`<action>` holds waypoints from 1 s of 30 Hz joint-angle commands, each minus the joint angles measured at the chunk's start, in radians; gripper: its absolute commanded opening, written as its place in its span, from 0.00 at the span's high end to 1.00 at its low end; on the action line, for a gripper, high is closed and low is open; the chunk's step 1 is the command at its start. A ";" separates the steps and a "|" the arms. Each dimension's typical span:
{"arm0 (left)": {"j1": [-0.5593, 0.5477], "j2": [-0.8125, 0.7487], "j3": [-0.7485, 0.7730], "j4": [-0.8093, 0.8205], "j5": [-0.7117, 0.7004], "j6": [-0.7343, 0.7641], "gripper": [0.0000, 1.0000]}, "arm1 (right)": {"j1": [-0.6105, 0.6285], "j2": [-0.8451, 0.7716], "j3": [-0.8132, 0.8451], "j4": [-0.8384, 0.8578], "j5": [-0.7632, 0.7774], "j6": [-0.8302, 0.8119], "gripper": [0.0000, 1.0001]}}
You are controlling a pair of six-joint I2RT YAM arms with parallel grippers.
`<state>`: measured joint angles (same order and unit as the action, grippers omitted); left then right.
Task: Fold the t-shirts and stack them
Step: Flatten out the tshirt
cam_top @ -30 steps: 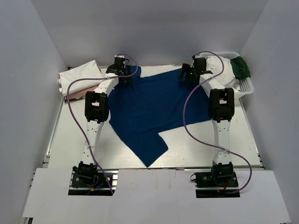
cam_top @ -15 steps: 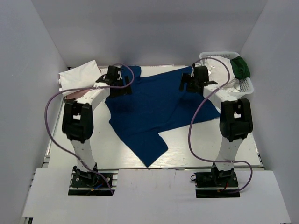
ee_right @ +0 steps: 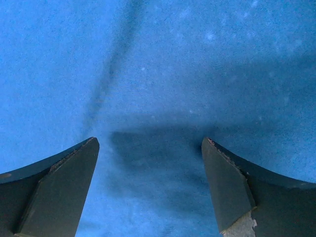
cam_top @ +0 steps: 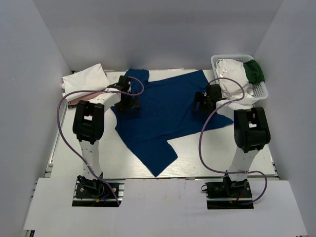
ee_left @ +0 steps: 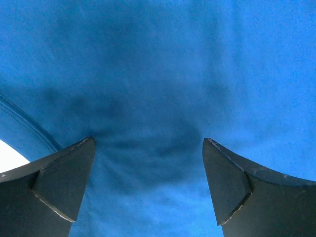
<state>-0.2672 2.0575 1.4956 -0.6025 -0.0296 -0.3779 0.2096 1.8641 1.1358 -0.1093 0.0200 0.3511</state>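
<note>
Holding the jaws wide apart on both the left gripper (cam_top: 130,102) (ee_left: 148,141) and the right gripper (cam_top: 204,102) (ee_right: 149,140), clamping nothing between either pair. Pointing both down, close over the royal-blue t-shirt (cam_top: 163,116) (ee_left: 158,69) (ee_right: 163,64), the left one over its far-left part and the right one over its far-right part. Showing only blue cloth between the fingertips in each wrist view: a hem line and a sliver of white at the left edge of the left wrist view, a soft dark crease running through the right wrist view.

Lying spread flat across the middle of the bench (cam_top: 74,145), skewed to its edges, with the long axis seeming to run diagonally from the far-right side toward the near edge. Aiming one pointed corner at the near edge, between the two arm bases, and reaching a sleeve to the far edge, left of centre.

Resting at the far-left corner, near the blue cloth: a folded white t-shirt (cam_top: 84,79). Sitting in the far-right corner: a white lattice basket (cam_top: 232,57), holding a crumpled white t-shirt (cam_top: 232,81) and, to its right, a dark green t-shirt (cam_top: 255,71).
</note>
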 commanded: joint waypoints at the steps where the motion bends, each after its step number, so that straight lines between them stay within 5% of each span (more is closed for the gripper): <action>1: 0.034 0.102 0.151 -0.057 -0.081 0.095 0.00 | 0.005 -0.019 -0.062 0.022 -0.058 0.046 0.10; 10: 0.134 0.549 0.806 -0.307 0.026 0.201 0.00 | 0.073 -0.103 -0.226 0.053 -0.106 0.095 0.10; 18: 0.134 0.344 0.776 -0.206 0.092 0.258 0.00 | 0.117 -0.276 -0.206 0.000 -0.025 0.089 0.10; 22: 0.097 0.059 0.492 -0.177 0.045 0.183 0.00 | 0.110 -0.374 -0.218 -0.021 0.087 0.144 0.10; 26: 0.088 -0.360 -0.153 0.008 0.036 -0.013 0.00 | 0.105 -0.454 -0.240 -0.104 0.196 0.233 0.10; 30: 0.069 -0.696 -0.542 0.113 0.108 -0.182 0.00 | 0.105 -0.514 -0.307 -0.162 0.222 0.319 0.10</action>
<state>-0.1955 1.5135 1.1339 -0.5896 0.0360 -0.3946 0.3206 1.3842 0.8803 -0.1822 0.1692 0.5766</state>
